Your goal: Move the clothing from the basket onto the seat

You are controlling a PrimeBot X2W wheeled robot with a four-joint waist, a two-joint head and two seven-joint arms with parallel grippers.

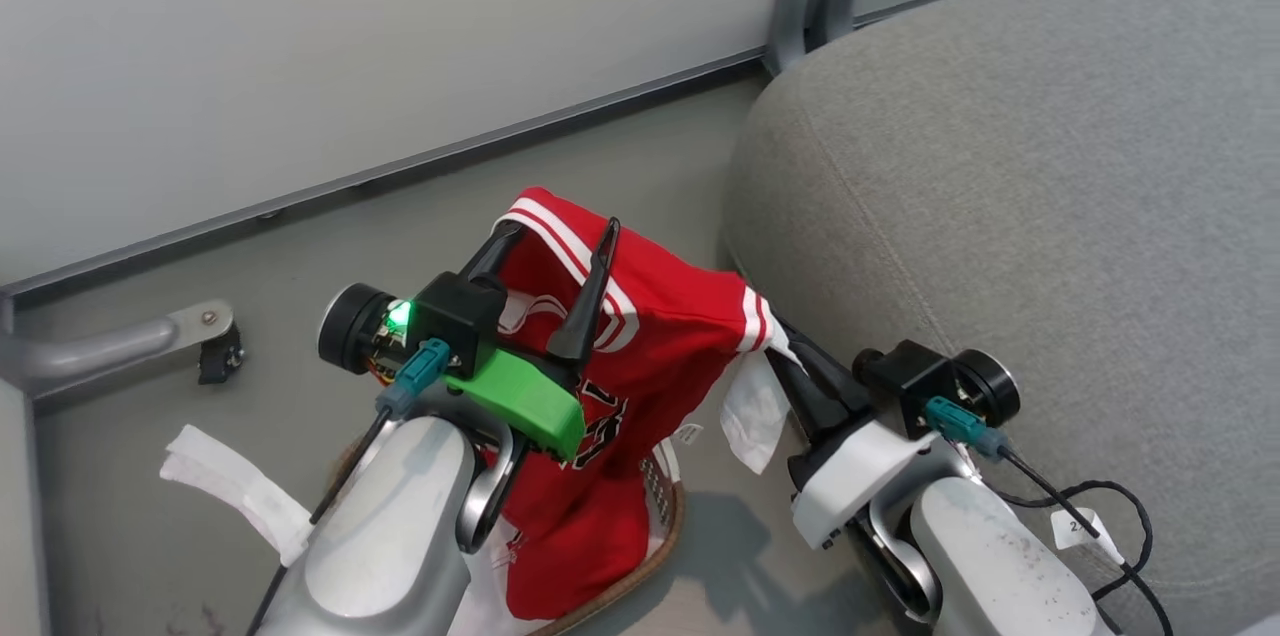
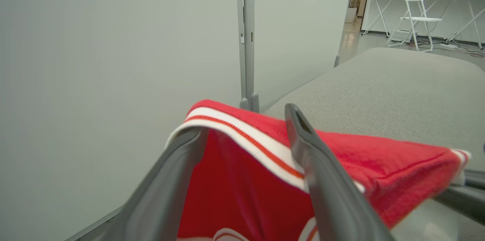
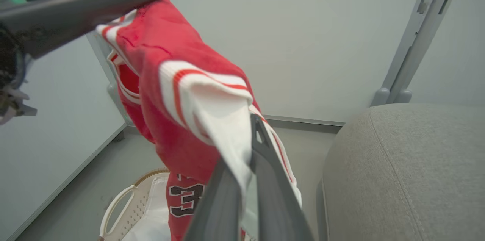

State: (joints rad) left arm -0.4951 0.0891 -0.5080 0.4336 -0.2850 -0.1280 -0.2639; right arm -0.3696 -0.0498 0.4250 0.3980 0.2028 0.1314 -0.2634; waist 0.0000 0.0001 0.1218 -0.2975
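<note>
red clothing [image 1: 660, 336], white-red striped trim, hanging over basket [image 1: 676, 521]

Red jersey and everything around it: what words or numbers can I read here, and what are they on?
"3": dark, white-edged digit on the red jersey; whatever follows it is hidden.
"2": start of the print on a small white tag, lower right of the head view; the rest is too small.
White lettering on the jersey's chest: mostly covered, unreadable.
</note>
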